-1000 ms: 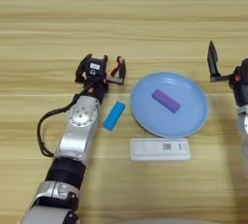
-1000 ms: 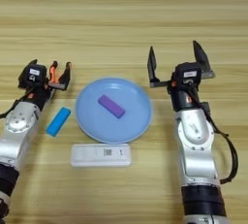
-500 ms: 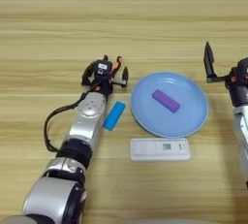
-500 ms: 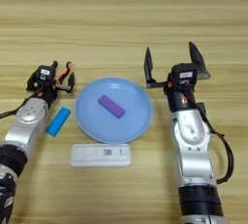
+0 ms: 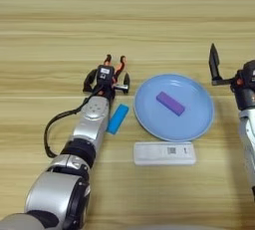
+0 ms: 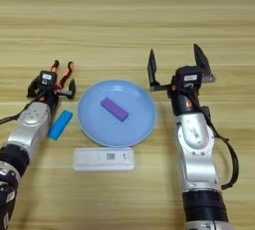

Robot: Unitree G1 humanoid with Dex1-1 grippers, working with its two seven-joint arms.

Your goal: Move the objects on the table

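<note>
The purple bar (image 5: 170,103) lies on a light blue plate (image 5: 149,122) in the middle of the table (image 5: 124,15). Left of the plate are the pliers (image 5: 122,62); their orange handles point away from me and their nose is hidden under my left gripper (image 5: 108,81). That gripper is open, one black finger on each side of the pliers' head. My right gripper (image 6: 177,67) is open and empty, raised just right of the plate.
A small blue block (image 5: 117,118) lies beside my left forearm, between it and the plate. A white flat device with a barcode label (image 5: 164,153) sits in front of the plate.
My left gripper has come down to the table and now sits over the pliers' head. The pliers, the plate and the purple bar have not moved. The right gripper has hardly shifted.
</note>
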